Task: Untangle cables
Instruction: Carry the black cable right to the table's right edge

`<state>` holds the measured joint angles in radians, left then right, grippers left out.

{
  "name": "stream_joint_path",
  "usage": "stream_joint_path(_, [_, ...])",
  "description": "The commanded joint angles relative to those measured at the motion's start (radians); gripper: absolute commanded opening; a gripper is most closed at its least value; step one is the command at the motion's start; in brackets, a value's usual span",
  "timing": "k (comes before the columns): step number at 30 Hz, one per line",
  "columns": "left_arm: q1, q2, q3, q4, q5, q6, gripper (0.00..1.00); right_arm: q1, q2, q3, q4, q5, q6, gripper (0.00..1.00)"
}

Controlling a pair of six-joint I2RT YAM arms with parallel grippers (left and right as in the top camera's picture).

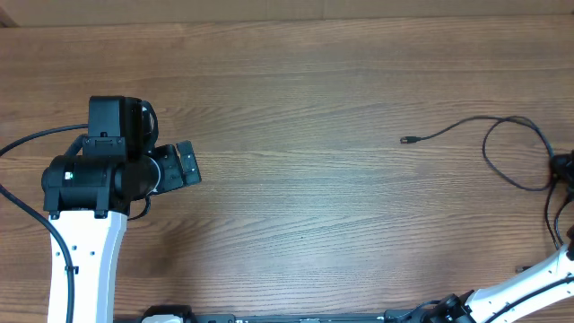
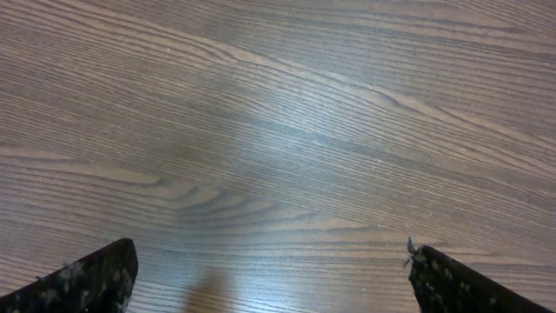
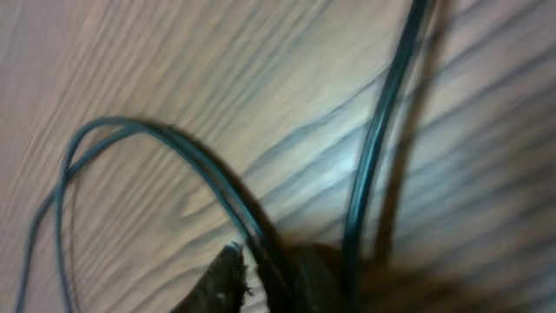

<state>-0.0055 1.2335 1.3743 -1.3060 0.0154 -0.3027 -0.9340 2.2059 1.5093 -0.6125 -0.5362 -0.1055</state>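
A thin black cable (image 1: 448, 128) lies at the right of the wooden table (image 1: 296, 108). Its small plug (image 1: 405, 140) points left, and the cord loops back toward the right edge. My right gripper (image 1: 562, 167) is at that edge, on the cable's loop. In the right wrist view the picture is blurred. Cable strands (image 3: 382, 130) run close between the fingers of the right gripper (image 3: 269, 265), and the blur hides whether they are pinched. My left gripper (image 1: 186, 164) is far to the left, away from the cable. It is wide open over bare wood (image 2: 271, 261).
The left arm's white link (image 1: 85, 251) and black wrist housing (image 1: 117, 135) fill the left side. A thicker arm wire (image 1: 22, 144) curves off the left edge. The right arm's white link (image 1: 529, 278) crosses the bottom right corner.
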Motion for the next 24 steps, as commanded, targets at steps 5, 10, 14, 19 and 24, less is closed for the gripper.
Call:
stream_joint_path(5, [0.005,0.003,0.003,0.001,0.003,0.019,1.0,0.079,-0.051,0.027,-0.035,-0.094,0.004,1.0])
stream_joint_path(10, [0.005,0.003,0.003,0.001,0.003,0.019,1.0,0.166,-0.141,0.029,-0.049,-0.017,-0.007,1.0])
stream_joint_path(14, [0.005,0.003,0.003,0.002,0.003,0.019,0.99,0.267,-0.188,0.029,-0.108,0.077,-0.006,1.0])
stream_joint_path(19, [0.005,0.003,0.003,0.002,0.003,0.019,0.99,0.403,-0.193,0.029,-0.193,0.138,-0.006,1.0])
stream_joint_path(24, [0.005,0.003,0.003,0.001,0.003,0.019,1.0,0.539,-0.193,0.029,-0.248,0.259,-0.006,1.0])
